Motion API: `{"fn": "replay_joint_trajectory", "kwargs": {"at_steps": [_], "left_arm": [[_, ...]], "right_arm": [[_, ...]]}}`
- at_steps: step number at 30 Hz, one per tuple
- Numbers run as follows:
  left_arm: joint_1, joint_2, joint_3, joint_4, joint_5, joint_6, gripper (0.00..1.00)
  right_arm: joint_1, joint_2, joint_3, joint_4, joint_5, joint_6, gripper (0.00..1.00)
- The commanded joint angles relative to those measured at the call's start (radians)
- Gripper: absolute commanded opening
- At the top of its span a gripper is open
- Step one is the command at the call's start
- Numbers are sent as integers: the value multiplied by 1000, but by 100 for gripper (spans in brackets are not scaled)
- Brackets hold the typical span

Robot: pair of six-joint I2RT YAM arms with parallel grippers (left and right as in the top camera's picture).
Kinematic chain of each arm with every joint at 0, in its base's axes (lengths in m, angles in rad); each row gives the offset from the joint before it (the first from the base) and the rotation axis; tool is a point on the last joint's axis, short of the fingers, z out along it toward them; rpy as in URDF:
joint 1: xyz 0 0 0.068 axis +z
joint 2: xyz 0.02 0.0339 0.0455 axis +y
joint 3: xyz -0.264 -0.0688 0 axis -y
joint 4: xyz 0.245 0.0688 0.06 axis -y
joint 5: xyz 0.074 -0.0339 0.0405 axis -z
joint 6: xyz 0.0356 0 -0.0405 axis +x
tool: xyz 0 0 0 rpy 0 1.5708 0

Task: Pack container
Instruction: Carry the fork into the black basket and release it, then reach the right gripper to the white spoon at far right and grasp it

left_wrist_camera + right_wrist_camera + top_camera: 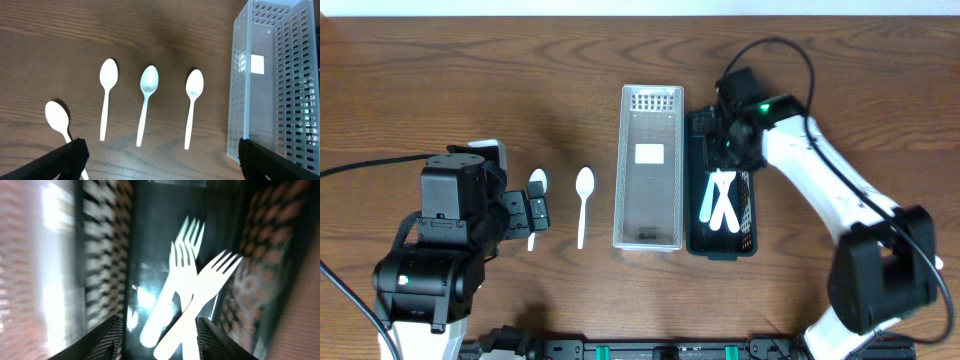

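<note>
White spoons (145,100): wrist four, overhead two.

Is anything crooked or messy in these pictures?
Yes, a little. The two white forks in the black container lie crossed over each other, not side by side. One spoon sits lower and tilted, off the row of three others. Nothing looks spilled.

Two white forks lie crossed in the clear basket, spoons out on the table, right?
No. The forks lie crossed in the black basket, right of the clear basket; the overhead view shows it. The spoons are out on the table.
</note>
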Motion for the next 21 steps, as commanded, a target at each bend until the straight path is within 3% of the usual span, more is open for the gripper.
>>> {"fn": "replay_joint_trajectory", "kwargs": {"at_steps": [1,10,21], "left_arm": [[4,-2,19,-3,-9,-2,98],[4,-2,19,-3,-9,-2,98],[4,-2,19,-3,-8,-2,98]], "right_arm": [[-48,-129,106,-18,32,-13,51],[-307,-300,154,-113,209,134,61],[-723,-185,137,-294,170,200,64]]}}
